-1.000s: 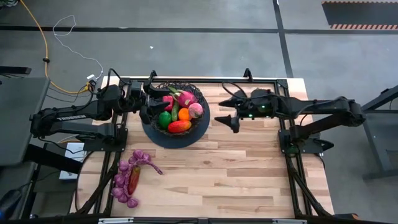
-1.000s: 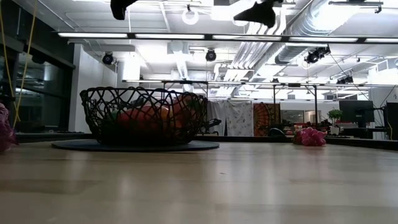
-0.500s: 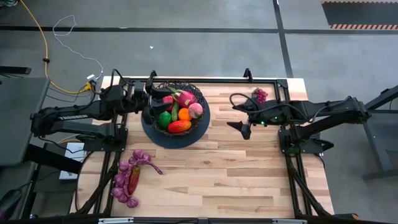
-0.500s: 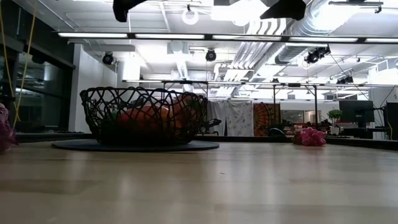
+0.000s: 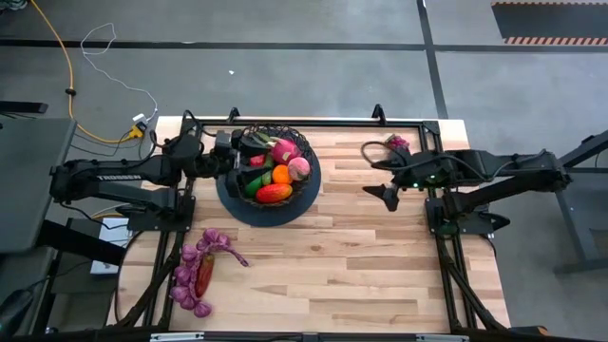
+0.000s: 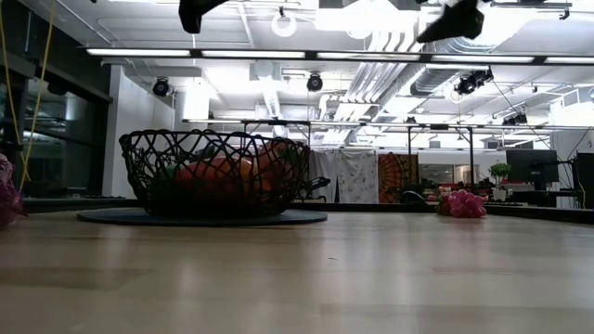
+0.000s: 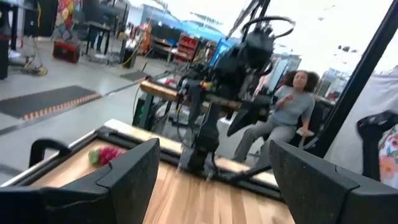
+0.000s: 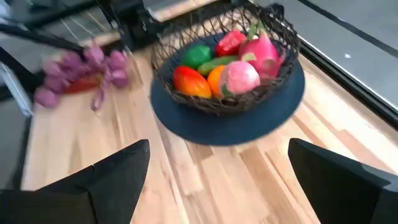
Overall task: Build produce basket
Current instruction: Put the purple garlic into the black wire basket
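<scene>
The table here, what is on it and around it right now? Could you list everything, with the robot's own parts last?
Basket: one, black wire, on a dark round base at the table's far left-centre.
Produce in the basket: several; red-orange mango, orange, pink fruits, red fruit, green pieces.
Onion or garlic bulbs: a purple braided string near the front left corner, with a red piece among them.
Small pink-purple bunch: one, far right side of the table.
Table: one, light wood.
Yellow cable: one, on the floor beyond the table.
Person: one, seated behind the table.
Left gripper: dark, open, at the basket's left rim.
Right gripper: dark, open, above the table's right half.
</scene>
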Robot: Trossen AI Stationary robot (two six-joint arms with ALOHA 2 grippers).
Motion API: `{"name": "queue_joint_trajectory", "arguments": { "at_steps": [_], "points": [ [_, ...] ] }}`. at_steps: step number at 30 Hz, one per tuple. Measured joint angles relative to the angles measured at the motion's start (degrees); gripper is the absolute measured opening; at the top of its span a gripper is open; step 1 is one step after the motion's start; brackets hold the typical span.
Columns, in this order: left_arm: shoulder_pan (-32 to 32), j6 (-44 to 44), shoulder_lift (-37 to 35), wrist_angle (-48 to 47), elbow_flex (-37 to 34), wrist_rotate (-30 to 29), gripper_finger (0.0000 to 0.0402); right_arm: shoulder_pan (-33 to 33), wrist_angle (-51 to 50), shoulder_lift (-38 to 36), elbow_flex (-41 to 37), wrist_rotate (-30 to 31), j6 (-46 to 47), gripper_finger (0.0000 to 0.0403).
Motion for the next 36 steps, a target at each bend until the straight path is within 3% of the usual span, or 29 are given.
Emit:
{"name": "queue_joint_trajectory", "arguments": {
  "at_steps": [3,8,12,24,36],
  "points": [
    [0.0,0.0,0.0,1.7,0.0,0.0,0.0289,-1.0,3.9,-5.5,-6.6,-2.1,2.9,0.0374],
    [0.0,0.0,0.0,2.4,0.0,-1.7,0.0289,-2.6,18.7,-15.6,-20.4,-3.7,7.9,0.0373],
    [0.0,0.0,0.0,2.5,0.0,-3.4,0.0289,-4.1,30.9,-20.3,-25.5,-3.8,8.9,0.0373],
    [-1.8,1.9,2.6,2.0,3.9,-11.4,0.0299,-4.6,35.7,-22.0,-24.0,-3.7,0.4,0.0373],
    [-2.2,3.2,10.8,-8.3,11.8,-9.4,0.0385,-4.6,35.6,-21.9,-24.0,-3.6,-0.2,0.0373]
  ]
}}
